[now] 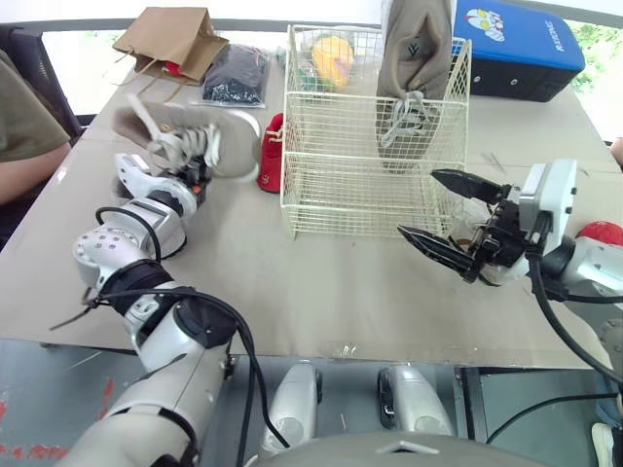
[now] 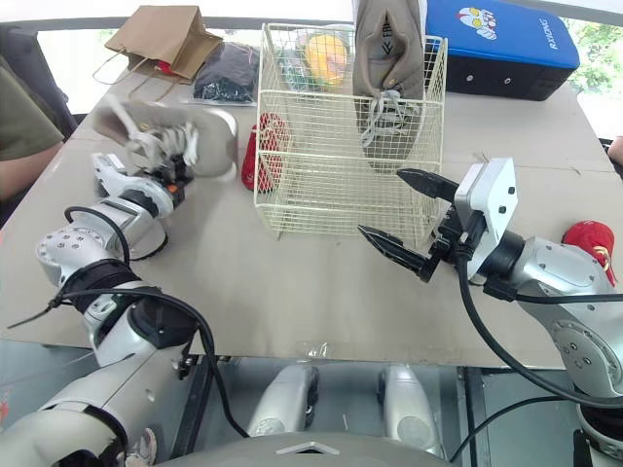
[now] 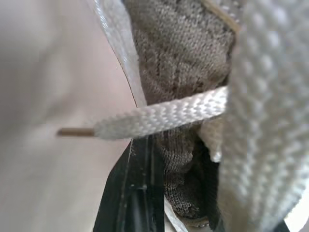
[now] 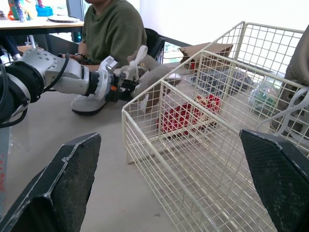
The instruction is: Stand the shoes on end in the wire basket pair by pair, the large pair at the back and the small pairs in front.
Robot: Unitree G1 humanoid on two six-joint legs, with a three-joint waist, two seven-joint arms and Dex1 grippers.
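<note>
A white wire basket [image 1: 321, 185] stands mid-table. One large taupe shoe [image 1: 414, 68] stands on end at its back right. Its mate, a taupe shoe with white laces [image 1: 190, 131], hangs above the table left of the basket, and my left gripper [image 1: 195, 175] is shut on it; the left wrist view shows its knit [image 3: 178, 72] and a lace [image 3: 159, 116] up close. A small red shoe [image 1: 273, 151] lies against the basket's left side. A yellow thing [image 1: 331, 58] shows through the wire at the back left; inside or behind, I cannot tell. My right gripper [image 1: 417, 202] is open before the basket's front right corner.
A brown paper bag [image 1: 175, 39] and a black packet [image 1: 234, 73] lie at the back left, a blue box [image 1: 521, 49] at the back right. Another red shoe [image 1: 599, 233] sits by my right arm. A person [image 1: 24, 126] sits at the table's left edge.
</note>
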